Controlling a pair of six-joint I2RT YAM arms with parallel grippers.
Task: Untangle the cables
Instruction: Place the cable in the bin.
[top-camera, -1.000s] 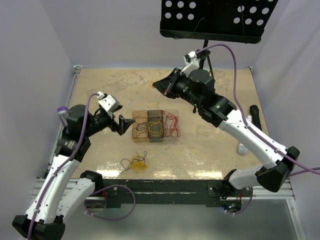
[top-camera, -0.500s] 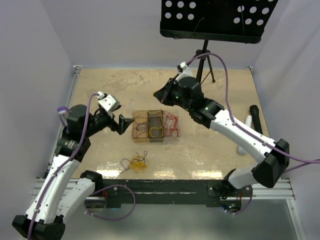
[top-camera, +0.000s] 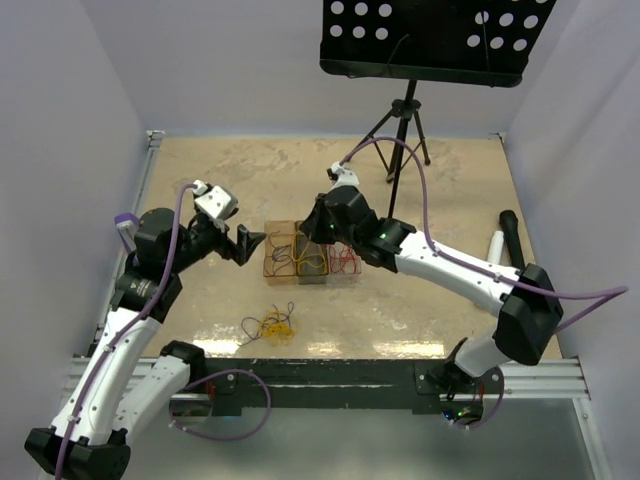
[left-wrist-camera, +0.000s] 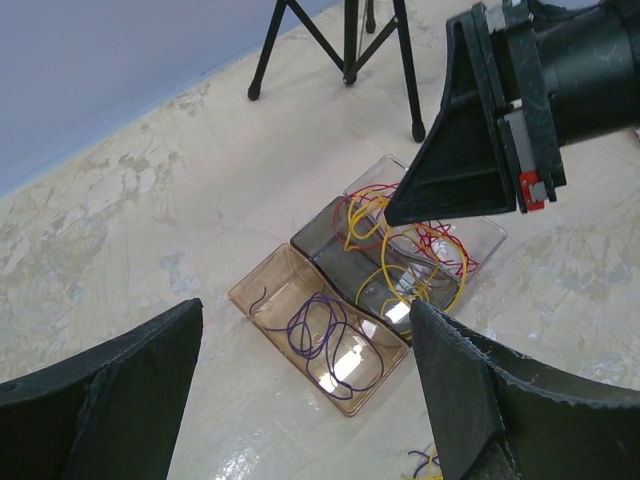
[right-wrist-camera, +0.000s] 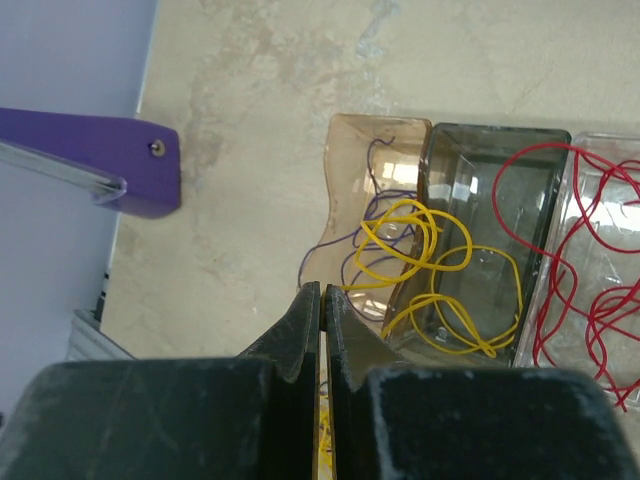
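Cables partly behind right claw

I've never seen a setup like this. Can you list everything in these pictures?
table: one, mottled beige
trays: three, amber, smoky grey, clear; side by side mid-table
purple cables: few loops, amber tray
yellow cables: few loops, grey tray; one apparently pinched by the right jaws
red cables: few loops, clear tray
tangle: one, yellow, orange and dark wires, near edge
stand: one, black tripod with perforated board, far side
cylinders: two, black and white, right edge
arms: two, white and black
left jaws: open, beside the amber tray
right jaws: shut, over the trays
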